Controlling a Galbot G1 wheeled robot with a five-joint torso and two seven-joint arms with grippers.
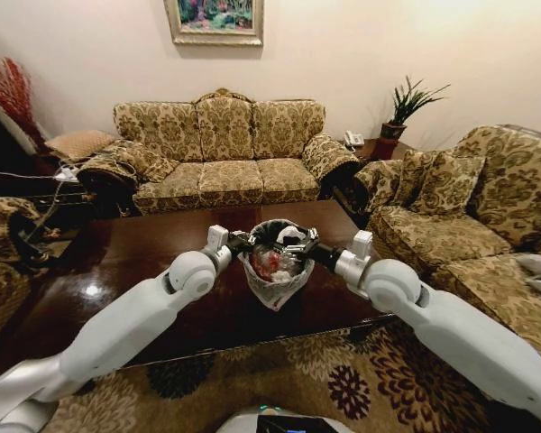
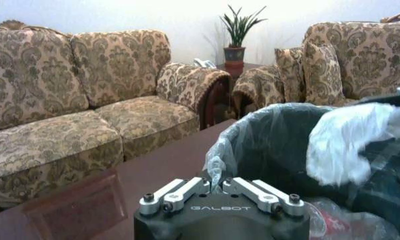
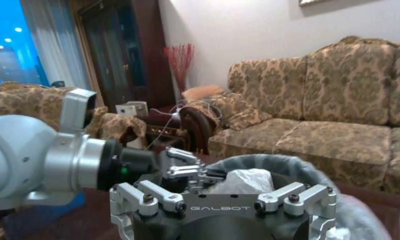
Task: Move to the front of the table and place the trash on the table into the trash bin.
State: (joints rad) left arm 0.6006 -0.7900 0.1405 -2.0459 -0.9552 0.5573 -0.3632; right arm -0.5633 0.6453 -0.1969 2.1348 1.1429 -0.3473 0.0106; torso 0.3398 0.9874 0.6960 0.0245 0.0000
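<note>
In the middle of the head view, the trash bin (image 1: 277,263) stands on the table (image 1: 117,262), trash already inside. The left gripper (image 1: 242,242) pinches its liner rim, fingers pressed together; the right gripper (image 1: 299,245) spreads wide at the opposite rim, probably having dropped something in.

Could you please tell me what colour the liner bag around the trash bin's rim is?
Grey-white and translucent; the liner bag shows best in the left wrist view.

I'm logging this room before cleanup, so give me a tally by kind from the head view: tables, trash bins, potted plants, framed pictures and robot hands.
tables: 3, the coffee table and the two side tables by the sofa's ends
trash bin: 1
potted plant: 1
framed picture: 1
robot hands: 2, the left hand and the right hand, both at the bin's rim
Total: 8
</note>
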